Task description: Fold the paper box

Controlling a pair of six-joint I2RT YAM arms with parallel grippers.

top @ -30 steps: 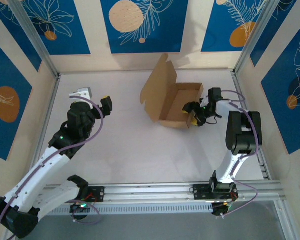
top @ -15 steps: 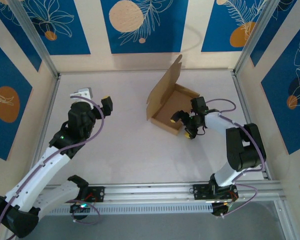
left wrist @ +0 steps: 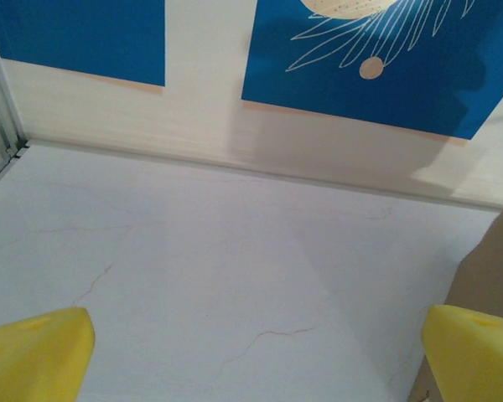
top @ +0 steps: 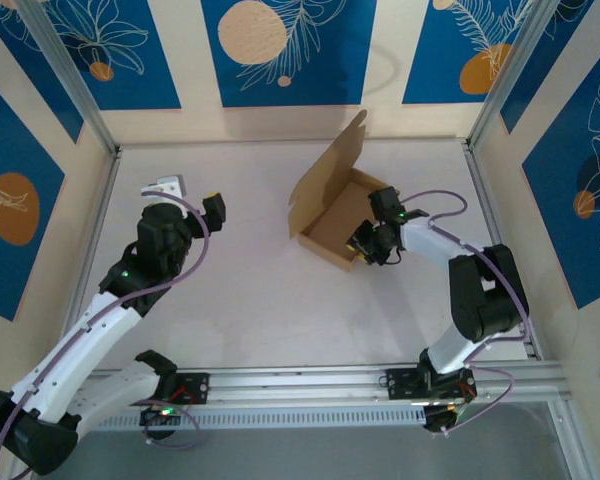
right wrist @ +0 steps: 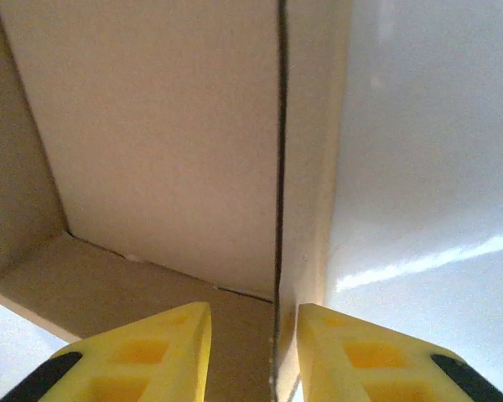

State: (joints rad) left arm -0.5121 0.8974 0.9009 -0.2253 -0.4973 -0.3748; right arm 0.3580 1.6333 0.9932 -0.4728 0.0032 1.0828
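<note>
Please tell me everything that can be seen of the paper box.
The paper box is plain brown cardboard, unmarked, a shallow open tray with its lid flap standing up on the far-left side. It sits turned at an angle on the white table, right of centre. The right gripper straddles its near-right wall; a firm pinch cannot be confirmed.
</note>
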